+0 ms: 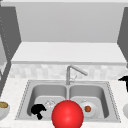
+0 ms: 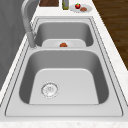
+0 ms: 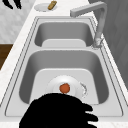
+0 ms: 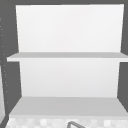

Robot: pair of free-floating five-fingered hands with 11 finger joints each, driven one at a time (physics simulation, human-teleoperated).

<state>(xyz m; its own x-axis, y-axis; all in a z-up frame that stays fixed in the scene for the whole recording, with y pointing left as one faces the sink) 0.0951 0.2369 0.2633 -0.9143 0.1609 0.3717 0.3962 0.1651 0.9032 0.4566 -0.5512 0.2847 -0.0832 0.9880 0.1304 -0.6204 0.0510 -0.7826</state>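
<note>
faucet (image 1: 72, 71) | red ball (image 1: 67, 115) | drain (image 2: 49, 89) | shelf (image 4: 67, 56)

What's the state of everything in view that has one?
Faucet: spout angled right, no water.
Plate: flat in right basin, orange food on it.
Red ball: touched by neither hand.
Other plates: flat on counter, food on them.
Right hand: open, empty, beyond sink's right end.
Left hand: hovering before left basin.

Double sink (image 1: 110, 100), plate (image 3: 53, 83) with orange food (image 3: 64, 88) in right basin
</note>
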